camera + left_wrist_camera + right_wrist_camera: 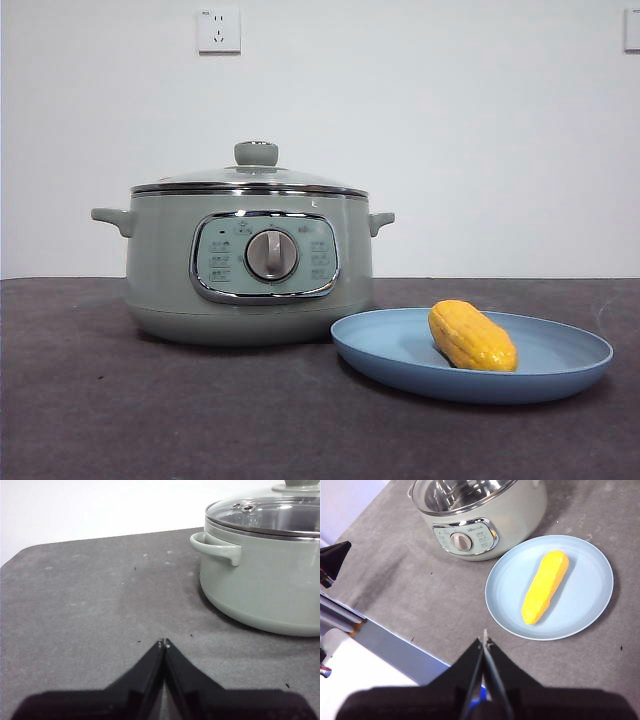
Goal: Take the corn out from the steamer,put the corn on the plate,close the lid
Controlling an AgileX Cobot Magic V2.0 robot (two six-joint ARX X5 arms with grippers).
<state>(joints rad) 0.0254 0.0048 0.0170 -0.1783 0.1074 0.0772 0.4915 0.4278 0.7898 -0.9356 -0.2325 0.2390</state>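
The sage-green steamer (250,265) stands on the dark table with the glass lid (252,178) seated on its chrome rim, green knob on top. To its right, the yellow corn (472,336) lies on the light-blue plate (560,375). My left gripper (164,642) is shut and holds nothing, low over the table, well off from the steamer (265,580) on its handle side. My right gripper (485,639) is shut and holds nothing, high above the table's front edge, short of the plate (590,605) and corn (545,586). Neither arm shows in the front view.
Bare table top (150,410) runs in front of the steamer and plate. The right wrist view shows the table's front edge (395,645) and a black arm part (332,560) beyond the steamer's left. A white wall with a socket (219,30) lies behind.
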